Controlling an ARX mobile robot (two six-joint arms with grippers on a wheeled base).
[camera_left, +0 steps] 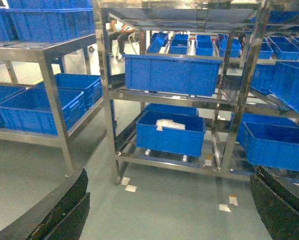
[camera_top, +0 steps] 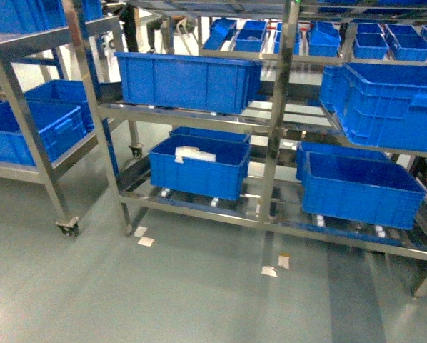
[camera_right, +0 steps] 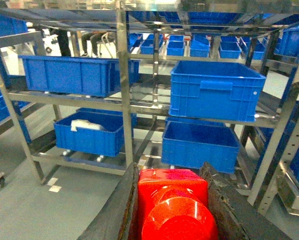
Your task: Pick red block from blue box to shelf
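The small red plastic toy block with a round bump sits squeezed between the two dark fingers of the right gripper, in front of the big shiny steel shelf. The left gripper has its fingers wide apart, holding nothing. Dark blue ribbed plastic crates sit on the shelf's rails. Bits of white tape lie on the grey floor below the shelf.
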